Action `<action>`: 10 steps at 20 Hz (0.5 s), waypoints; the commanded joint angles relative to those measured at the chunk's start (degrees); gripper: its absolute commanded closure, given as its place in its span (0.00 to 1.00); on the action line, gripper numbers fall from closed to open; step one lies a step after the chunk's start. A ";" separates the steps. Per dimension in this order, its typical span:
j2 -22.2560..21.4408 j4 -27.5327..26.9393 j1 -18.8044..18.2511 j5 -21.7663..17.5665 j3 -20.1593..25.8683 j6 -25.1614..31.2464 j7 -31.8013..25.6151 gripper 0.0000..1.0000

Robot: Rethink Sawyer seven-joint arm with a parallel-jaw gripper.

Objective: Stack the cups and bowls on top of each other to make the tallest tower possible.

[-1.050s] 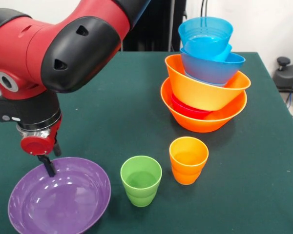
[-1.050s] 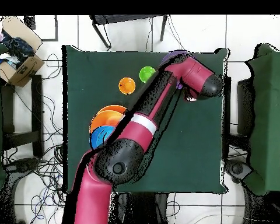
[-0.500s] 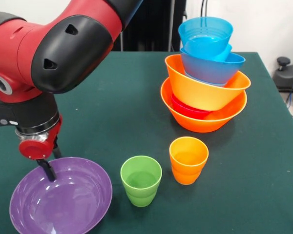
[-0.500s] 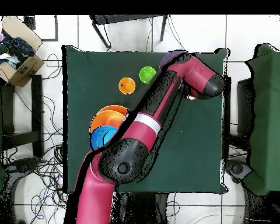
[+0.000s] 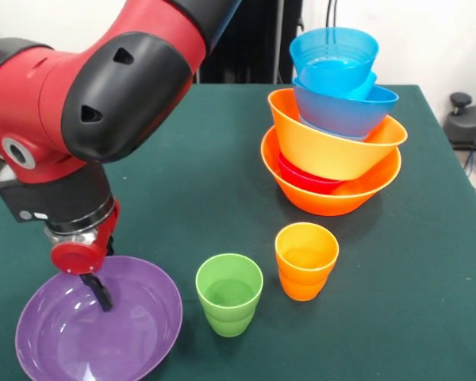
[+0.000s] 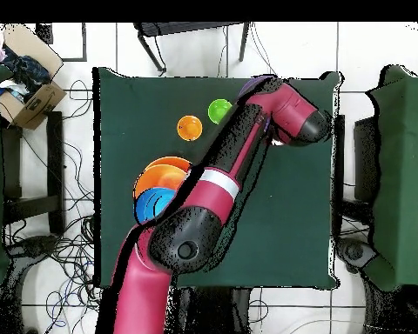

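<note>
Reaching down into the purple bowl (image 5: 99,321), the gripper (image 5: 97,291) shows 1 dark finger in the front view, its tip inside the bowl near the far-left wall; the pincer is open, not closed on the rim.

To do this step well, in my judgement the rim wall should sit squarely between the fingers before they close, and the lift should be slow, since a wide, glossy bowl pinched at 1 edge will tend to tilt and slip.

The green cup (image 5: 229,294) stands just beside the bowl's right edge, with the orange cup (image 5: 305,259) a little farther on; swinging the bowl out should clear both.

The tower (image 5: 333,127) stands well apart at the far right of the table (image 5: 182,159), leaning already: 2 orange bowls, a red one nested low, 3 blue bowls above. Any landing there needs to be gentle and centred.

In the overhead view the arm (image 6: 221,183) covers most of the purple bowl and the gripper entirely. A blue cup is not visible in either view.
</note>
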 commanded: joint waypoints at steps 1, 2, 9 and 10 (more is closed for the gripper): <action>3.03 -4.73 -0.67 2.72 8.25 6.70 -17.89 0.00; 3.06 -4.87 -0.81 2.87 8.30 6.62 -18.03 0.00; 3.48 -5.60 -1.14 3.04 8.08 4.95 -14.41 1.00; 3.56 -5.62 -1.16 2.99 7.79 5.23 -13.47 1.00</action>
